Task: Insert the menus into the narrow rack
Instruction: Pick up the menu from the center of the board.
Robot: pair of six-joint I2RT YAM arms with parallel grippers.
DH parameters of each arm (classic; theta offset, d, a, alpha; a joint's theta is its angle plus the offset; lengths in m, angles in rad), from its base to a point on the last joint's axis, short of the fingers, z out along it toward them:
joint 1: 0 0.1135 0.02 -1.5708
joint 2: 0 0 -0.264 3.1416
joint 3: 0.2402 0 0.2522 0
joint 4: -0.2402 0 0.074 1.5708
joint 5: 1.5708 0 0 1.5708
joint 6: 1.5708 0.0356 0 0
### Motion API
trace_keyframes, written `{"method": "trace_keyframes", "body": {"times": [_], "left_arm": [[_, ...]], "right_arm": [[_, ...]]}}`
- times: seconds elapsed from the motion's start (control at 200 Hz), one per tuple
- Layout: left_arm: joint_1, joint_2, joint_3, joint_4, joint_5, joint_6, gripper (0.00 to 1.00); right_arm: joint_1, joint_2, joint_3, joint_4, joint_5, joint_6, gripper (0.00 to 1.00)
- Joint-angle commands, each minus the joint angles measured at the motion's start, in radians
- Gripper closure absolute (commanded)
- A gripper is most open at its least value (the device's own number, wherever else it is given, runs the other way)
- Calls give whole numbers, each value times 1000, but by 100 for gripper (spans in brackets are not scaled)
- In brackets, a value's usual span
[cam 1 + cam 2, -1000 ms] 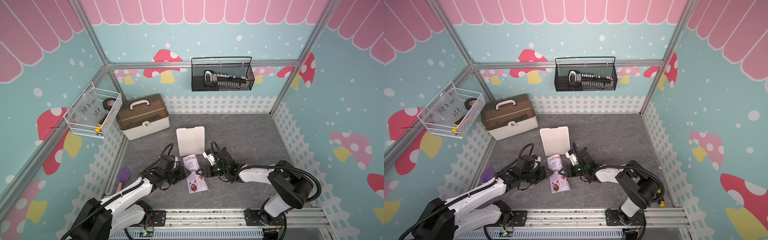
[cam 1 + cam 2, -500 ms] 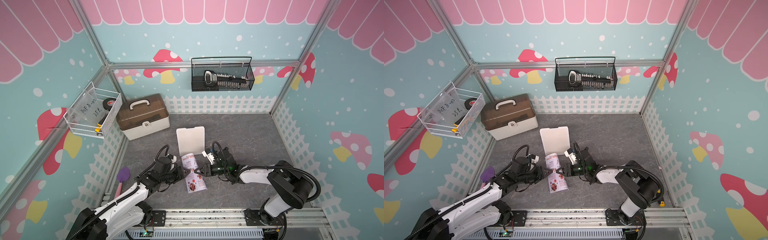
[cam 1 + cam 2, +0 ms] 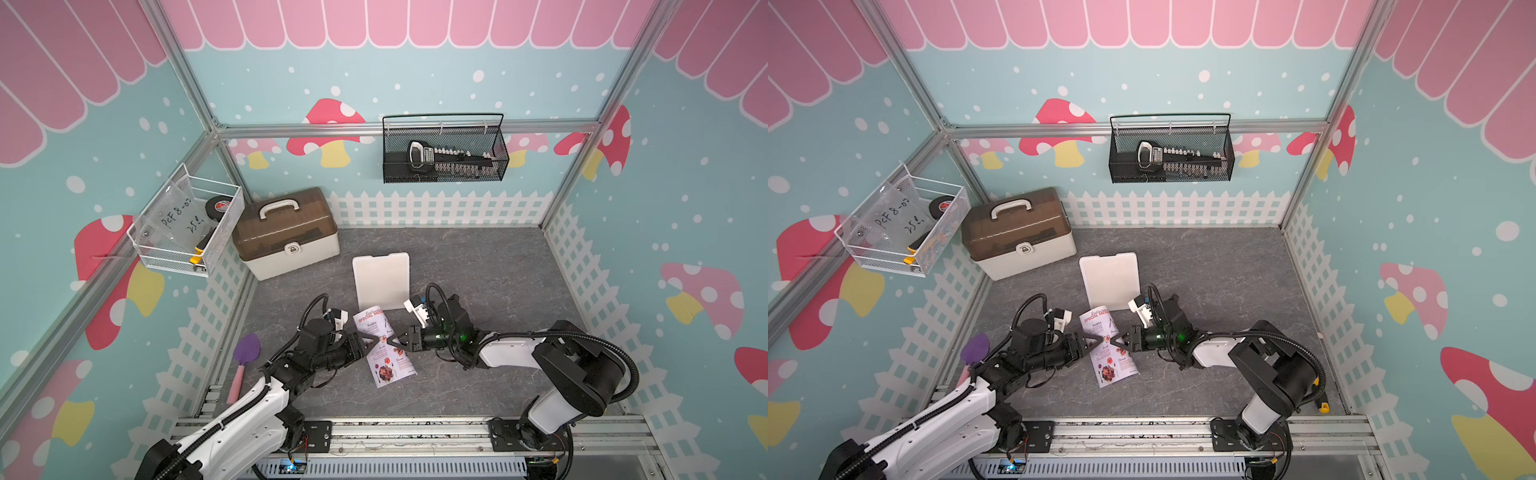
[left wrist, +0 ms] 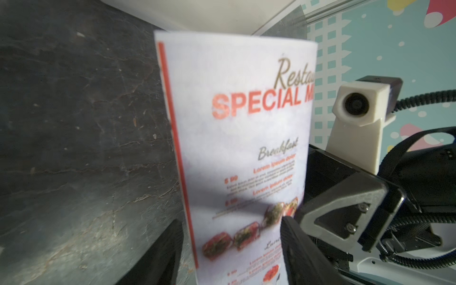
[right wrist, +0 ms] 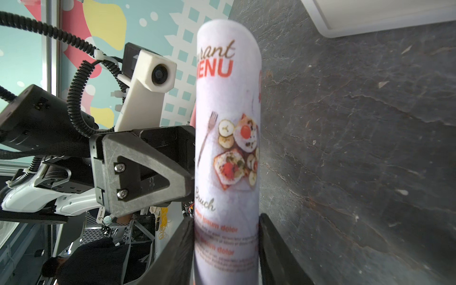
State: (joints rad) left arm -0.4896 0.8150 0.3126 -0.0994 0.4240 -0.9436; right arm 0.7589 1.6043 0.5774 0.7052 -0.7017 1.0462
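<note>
The menus (image 3: 384, 351) show as one white sheet with a red "SPECIAL MENU" heading, held above the grey floor just in front of the narrow rack (image 3: 381, 280), a flat white plastic sleeve. The sheet's far part is bowed. My right gripper (image 3: 392, 343) is shut on the sheet's curled right side, with both fingers pressed on the roll (image 5: 227, 148). My left gripper (image 3: 371, 340) faces it from the left and is open. The menu (image 4: 241, 148) stands between its fingers; one finger touches it, and floor shows beside the other. Both top views show the rack (image 3: 1109, 280) lying flat.
A white case with a brown lid (image 3: 286, 232) stands at the back left. A purple spatula (image 3: 245, 361) lies by the left fence. A black mesh basket (image 3: 444, 149) hangs on the back wall and a white wire basket (image 3: 187, 224) on the left wall.
My left gripper drew back a little, then came in again to the menu's left side. The menu's far part has curled up. The right gripper has kept its hold.
</note>
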Motion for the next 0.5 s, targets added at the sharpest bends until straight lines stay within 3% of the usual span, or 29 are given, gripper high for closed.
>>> {"method": "trace_keyframes", "body": {"times": [0.0, 0.495], "left_arm": [[17, -39, -30, -2, 9, -19, 37], [26, -202, -140, 106, 19, -65, 37]], "right_arm": [[-4, 16, -8, 36, -12, 21, 57], [-6, 41, -9, 168, -50, 99, 57]]}}
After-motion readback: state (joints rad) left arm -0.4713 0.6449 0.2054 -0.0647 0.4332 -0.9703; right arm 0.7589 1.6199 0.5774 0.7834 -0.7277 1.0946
